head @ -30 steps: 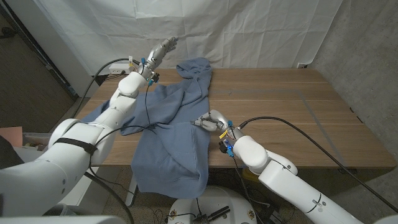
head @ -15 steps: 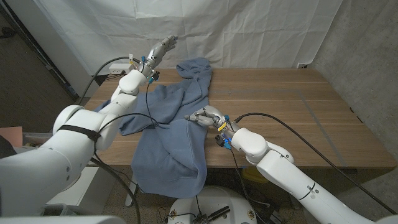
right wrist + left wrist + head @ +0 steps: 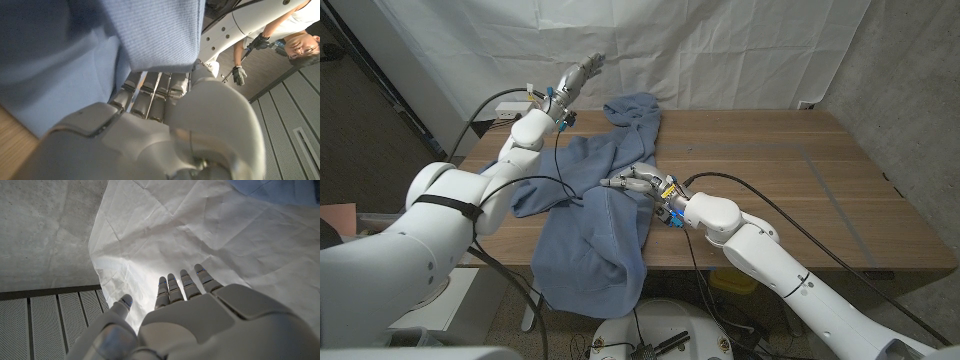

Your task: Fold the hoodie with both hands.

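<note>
Hoodie point(image 3: 605, 215): crumpled on table point(image 3: 790, 190), hem overhanging near edge. Right hand point(image 3: 638, 182) pinches cloth fold. Left hand point(image 3: 578, 78) raised, fingers spread, empty. Risk: one-handed pull drags garment off table.

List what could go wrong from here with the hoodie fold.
Much of the hoodie hangs over the table front edge; its weight could drag it off. The right robot hand grips just one fold, which may slip. The left robot hand is raised and empty, so the cloth may bunch.
</note>
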Controlling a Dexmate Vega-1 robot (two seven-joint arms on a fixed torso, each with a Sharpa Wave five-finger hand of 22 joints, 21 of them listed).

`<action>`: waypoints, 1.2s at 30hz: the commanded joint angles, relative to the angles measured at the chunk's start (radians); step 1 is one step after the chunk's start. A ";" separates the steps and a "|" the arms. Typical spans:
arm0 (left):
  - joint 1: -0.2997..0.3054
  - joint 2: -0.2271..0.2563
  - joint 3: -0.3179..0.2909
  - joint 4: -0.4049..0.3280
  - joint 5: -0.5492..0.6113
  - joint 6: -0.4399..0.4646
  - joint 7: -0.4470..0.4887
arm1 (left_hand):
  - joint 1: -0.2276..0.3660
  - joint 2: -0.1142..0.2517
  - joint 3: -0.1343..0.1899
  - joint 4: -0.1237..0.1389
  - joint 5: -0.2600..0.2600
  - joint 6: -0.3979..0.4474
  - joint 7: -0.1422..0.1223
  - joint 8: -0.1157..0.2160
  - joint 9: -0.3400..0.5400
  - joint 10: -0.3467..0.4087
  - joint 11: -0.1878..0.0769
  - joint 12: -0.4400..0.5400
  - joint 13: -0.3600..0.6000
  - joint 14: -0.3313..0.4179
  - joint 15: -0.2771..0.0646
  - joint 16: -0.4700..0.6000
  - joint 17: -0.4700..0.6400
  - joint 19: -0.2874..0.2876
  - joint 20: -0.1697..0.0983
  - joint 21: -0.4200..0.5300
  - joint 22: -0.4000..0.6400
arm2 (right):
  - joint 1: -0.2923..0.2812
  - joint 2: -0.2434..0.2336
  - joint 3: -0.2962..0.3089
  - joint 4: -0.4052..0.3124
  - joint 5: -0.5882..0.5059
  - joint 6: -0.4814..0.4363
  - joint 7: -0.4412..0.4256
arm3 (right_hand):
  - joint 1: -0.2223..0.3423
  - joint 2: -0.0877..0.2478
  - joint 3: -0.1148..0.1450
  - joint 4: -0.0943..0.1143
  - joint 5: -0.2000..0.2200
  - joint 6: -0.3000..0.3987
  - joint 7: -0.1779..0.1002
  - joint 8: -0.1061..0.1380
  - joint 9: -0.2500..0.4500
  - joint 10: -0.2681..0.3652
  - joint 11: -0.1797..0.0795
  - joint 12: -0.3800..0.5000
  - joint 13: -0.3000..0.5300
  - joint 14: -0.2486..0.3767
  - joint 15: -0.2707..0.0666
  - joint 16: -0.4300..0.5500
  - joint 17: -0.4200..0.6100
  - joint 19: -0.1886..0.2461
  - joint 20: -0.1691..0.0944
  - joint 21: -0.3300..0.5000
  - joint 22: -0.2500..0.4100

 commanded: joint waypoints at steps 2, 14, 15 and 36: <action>0.010 0.015 -0.009 -0.041 0.009 -0.002 0.030 | 0.001 0.096 0.009 -0.002 0.000 -0.001 -0.005 0.002 0.003 -0.005 0.002 -0.002 0.000 0.002 -0.004 -0.002 0.000 0.002 -0.002 -0.003 0.001 | 0.111 0.039 -0.075 0.079 -0.044 -0.009 0.096 | 0.012 0.002 0.007 0.001 -0.003 0.004 0.006 0.006 0.007 0.006 -0.002 0.010 0.007 0.012 -0.089 0.018 0.018 0.008 0.000 -0.002 0.005; 0.005 0.020 -0.006 -0.052 0.022 0.009 0.058 | 0.001 0.096 0.010 -0.002 0.000 -0.005 -0.009 0.001 0.003 -0.005 0.003 -0.002 0.000 0.002 -0.004 -0.002 0.000 0.003 -0.001 -0.004 0.001 | 0.215 0.079 -0.151 0.176 -0.078 -0.001 0.188 | 0.016 0.001 0.012 0.002 -0.004 0.002 0.008 0.008 0.013 0.003 0.001 0.017 0.015 0.018 -0.091 0.032 0.042 0.010 -0.001 -0.003 0.006; 0.003 0.020 -0.005 -0.049 0.024 0.008 0.059 | 0.001 0.096 0.011 -0.002 0.000 -0.005 -0.009 0.001 0.003 -0.005 0.003 -0.002 0.000 0.002 -0.004 -0.002 0.000 0.003 -0.002 -0.004 0.001 | 0.219 0.080 -0.156 0.179 -0.084 0.001 0.188 | 0.016 0.001 0.013 0.002 -0.004 0.002 0.008 0.008 0.014 0.004 0.002 0.018 0.016 0.018 -0.091 0.032 0.042 0.010 -0.001 -0.004 0.006; 0.031 0.032 -0.010 -0.116 0.027 0.024 0.090 | 0.000 0.096 0.012 -0.002 -0.001 -0.006 -0.011 0.002 0.003 -0.007 0.004 -0.002 0.000 0.001 -0.006 -0.002 0.000 0.004 -0.001 -0.005 0.002 | 0.356 0.121 -0.273 0.282 -0.113 0.073 0.378 | 0.013 -0.003 0.028 0.007 -0.002 -0.003 0.006 0.010 0.027 -0.006 0.000 0.028 0.031 0.014 -0.098 0.023 0.057 -0.007 -0.003 -0.013 0.008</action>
